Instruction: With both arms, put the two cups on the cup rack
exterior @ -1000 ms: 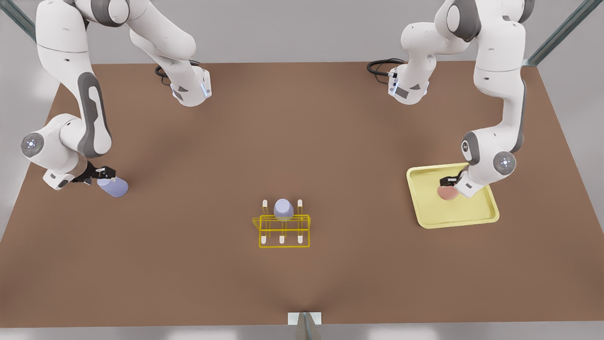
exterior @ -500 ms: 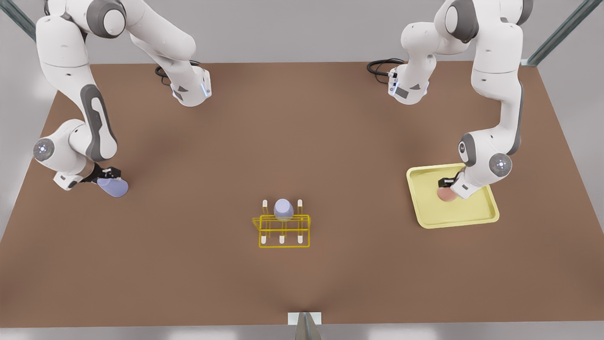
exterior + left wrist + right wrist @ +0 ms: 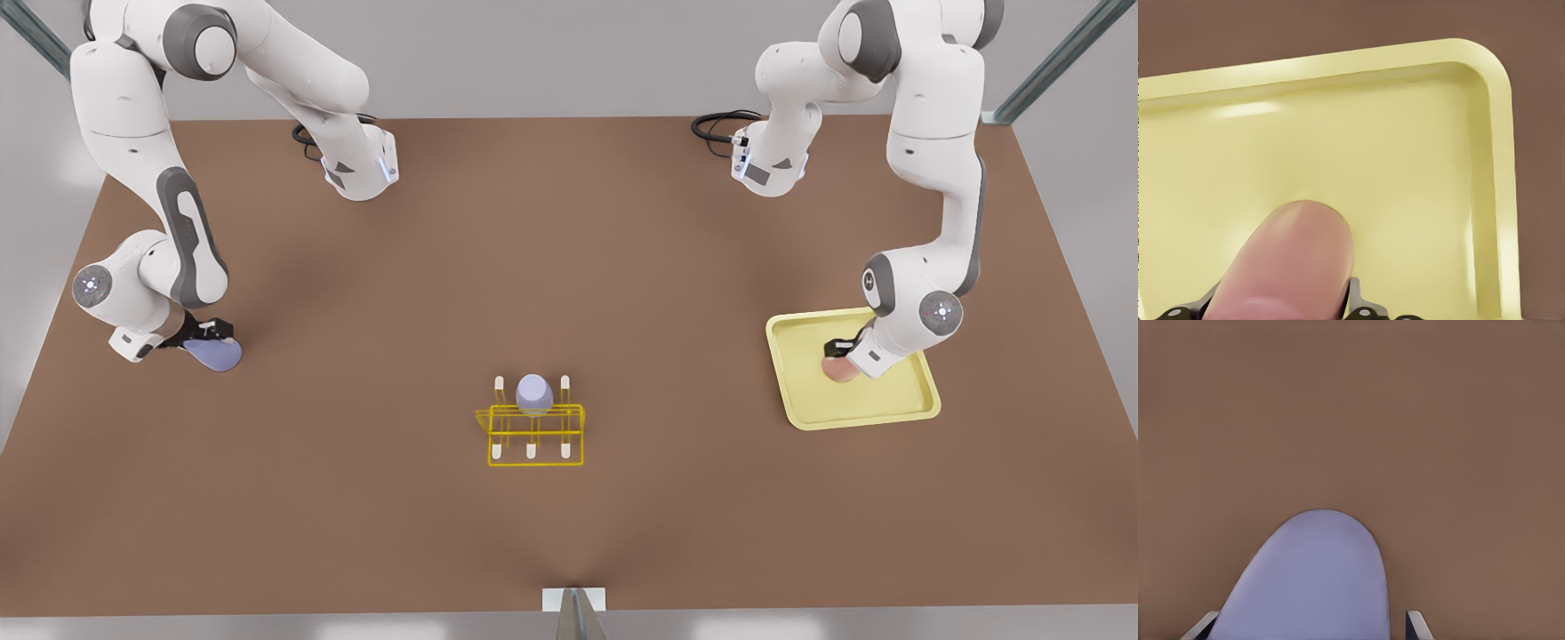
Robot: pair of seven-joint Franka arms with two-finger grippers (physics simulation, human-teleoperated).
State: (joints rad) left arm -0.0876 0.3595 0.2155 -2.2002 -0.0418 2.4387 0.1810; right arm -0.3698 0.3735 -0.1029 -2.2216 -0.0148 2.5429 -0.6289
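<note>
Brown table (image 3: 569, 284) carries everything. Inside the yellow tray (image 3: 889, 413) near one side edge, the left gripper (image 3: 840, 347) straddles the pink cup (image 3: 838, 369); by the opposite edge, the right gripper (image 3: 200, 333) brackets the periwinkle cup (image 3: 215, 355), whether gripping I cannot tell. Centre-front stands the cup rack (image 3: 535, 434), a greyer cup (image 3: 534, 395) already on one peg.

Pale pink cup (image 3: 839, 368) is showing against the pale-yellow tray (image 3: 898, 411). Periwinkle cup (image 3: 216, 356) is lying on plain brown table (image 3: 622, 267). Bright-yellow wire rack (image 3: 534, 434) is showing white-tipped pegs and carrying a greyer lavender cup (image 3: 533, 395). Arms are gleaming white with grey joints; grippers are black.
</note>
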